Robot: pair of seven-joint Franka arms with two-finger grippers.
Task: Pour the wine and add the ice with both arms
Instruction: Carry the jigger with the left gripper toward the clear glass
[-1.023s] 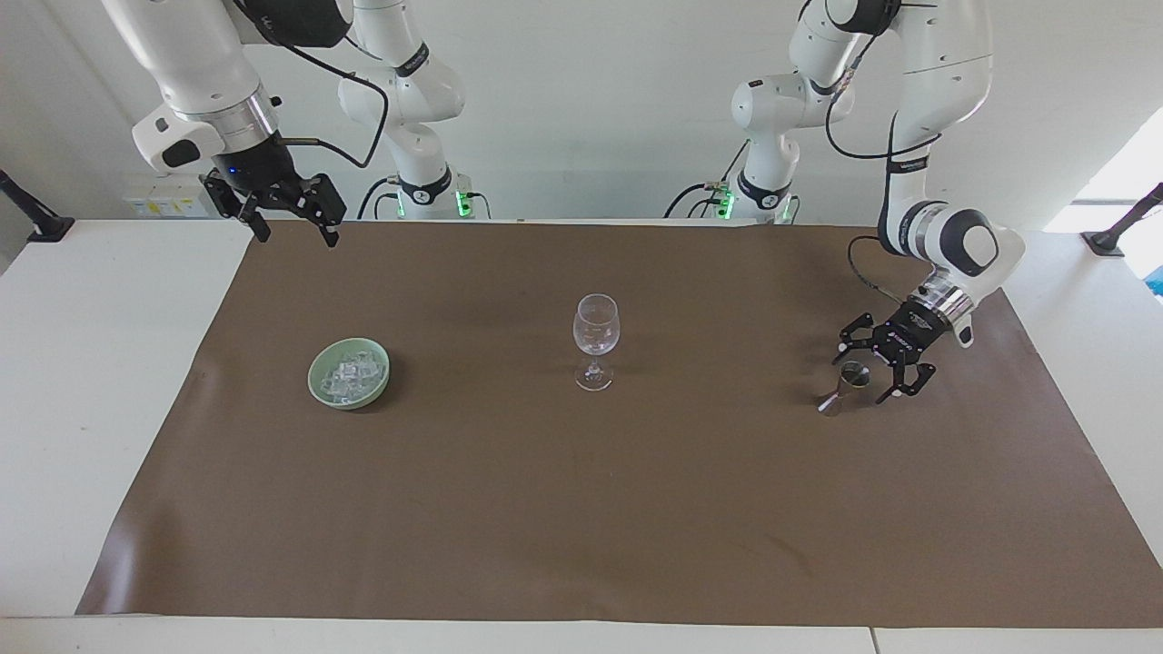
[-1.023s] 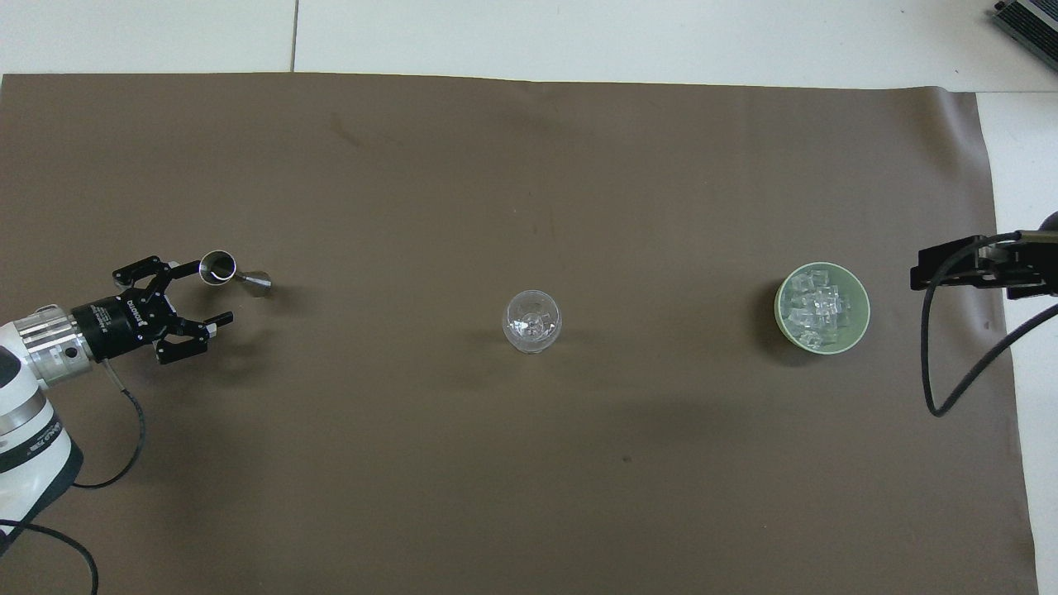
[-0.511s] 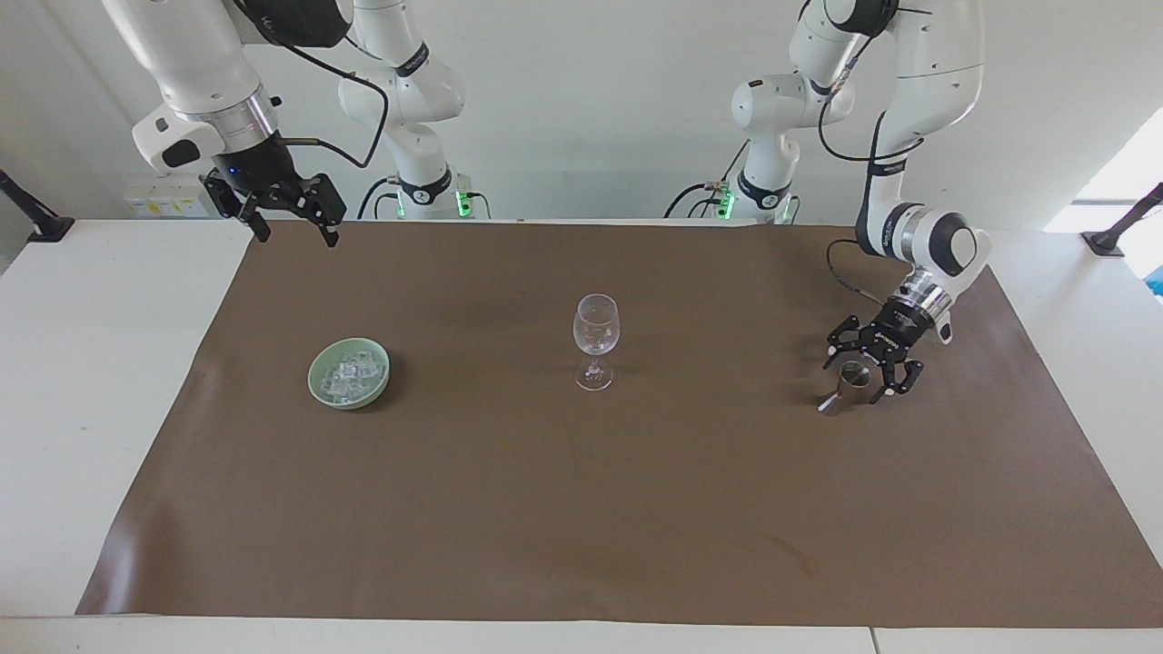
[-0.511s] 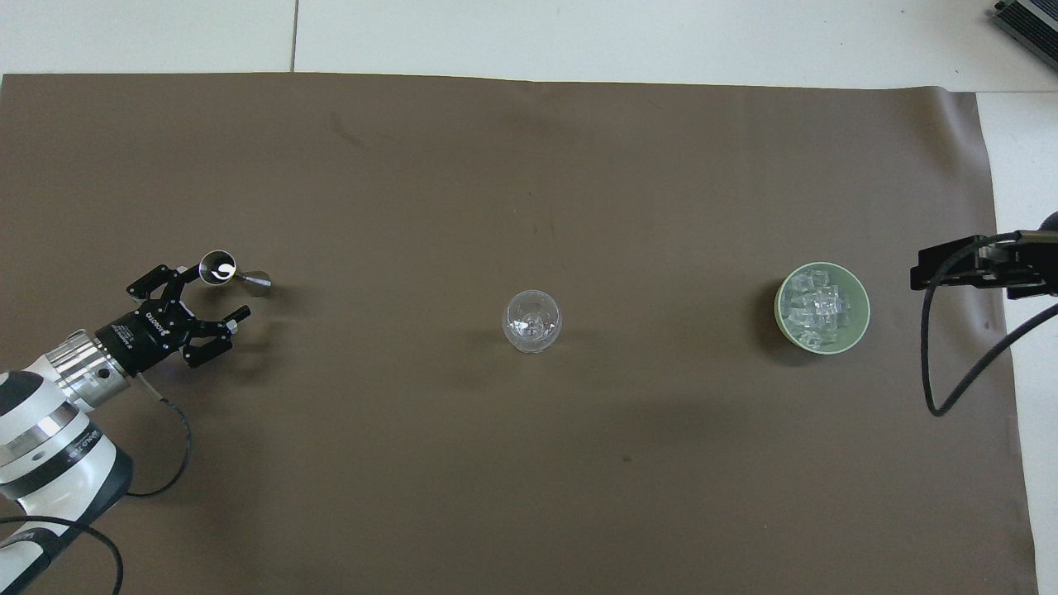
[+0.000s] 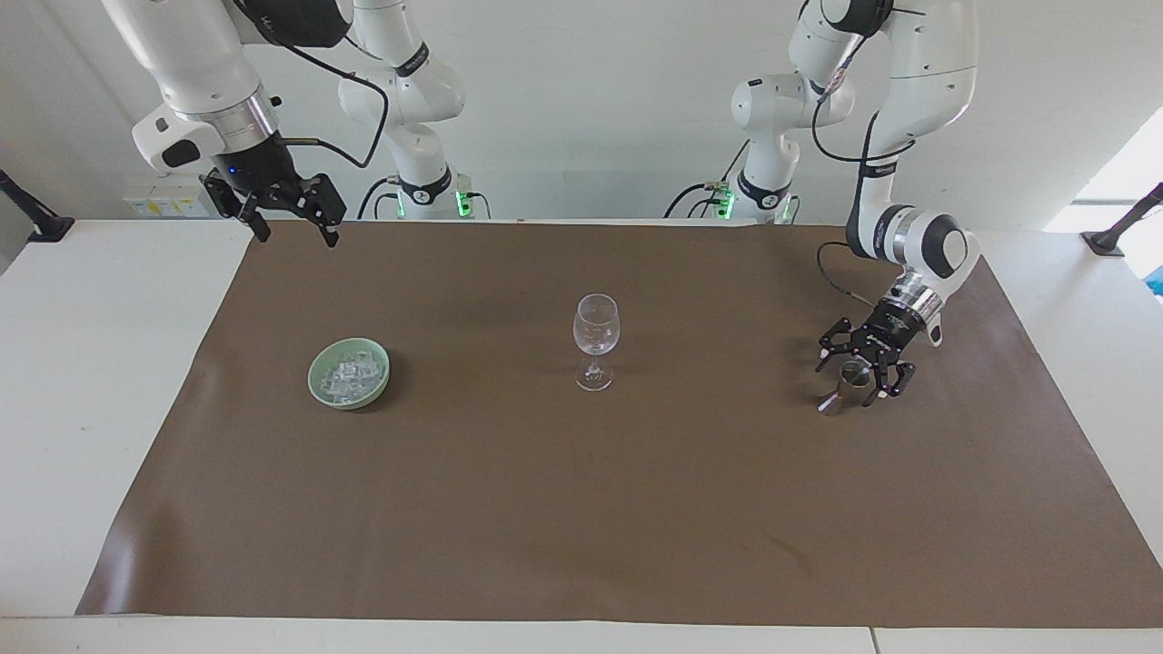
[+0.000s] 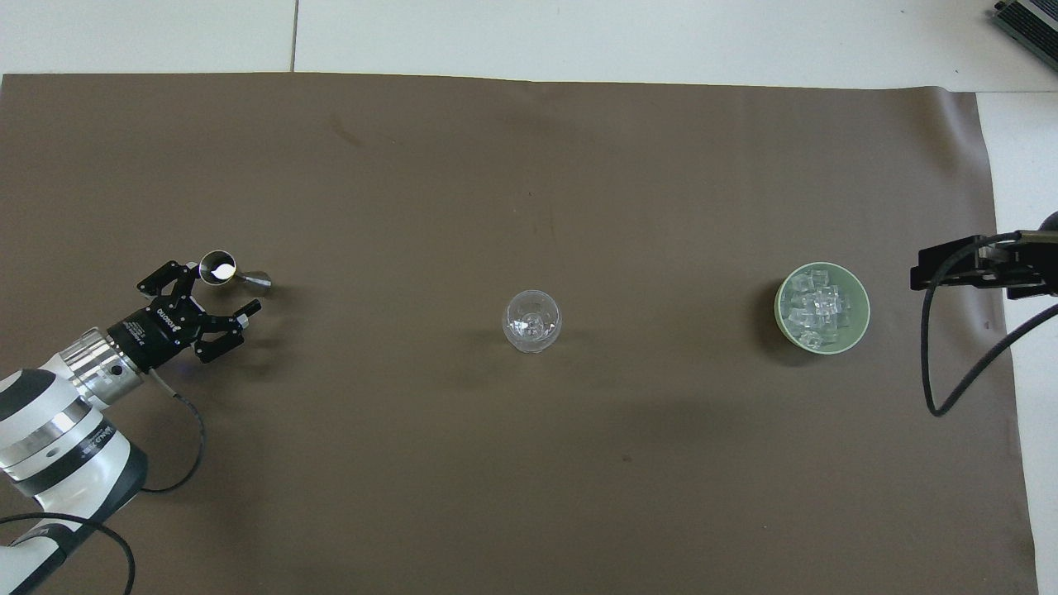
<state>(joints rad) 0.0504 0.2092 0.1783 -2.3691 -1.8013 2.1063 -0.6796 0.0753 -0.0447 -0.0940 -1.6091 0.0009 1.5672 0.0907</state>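
Two big white robot arms reach over a white desk (image 5: 109, 381) with a wide brown paper mat (image 5: 581, 509) on it.

The left gripper (image 5: 863, 368) (image 6: 216, 291) is down low by a small shiny metal measuring cup (image 5: 849, 377) (image 6: 218, 267) that stands on the mat near the left arm's end of the desk. Its fingers (image 5: 886, 389) are spread wide. One sits on each side of the cup's top. I cannot tell if they touch the cup, and they do not squeeze it.

The right gripper (image 5: 289, 227) hangs up in the air over the mat, at the right arm's end. Its fingers (image 5: 329, 238) are spread wide too and hold nothing. This arm waits.

The small clear ice cubes (image 5: 349, 376) (image 6: 818, 307) lie in a heap in a round pale green bowl (image 5: 320, 386) (image 6: 862, 318). The bowl sits on the mat toward the right arm's end, about as far from the robots as the spot under the right gripper.

A tall clear wine glass (image 5: 595, 341) (image 6: 531, 321) stands upright in the middle of the mat, well apart from the bowl and from the cup.

There is lots of bare mat between these three things. A big stretch of mat farther from the robots is bare too. White desk shows at both ends of the mat.
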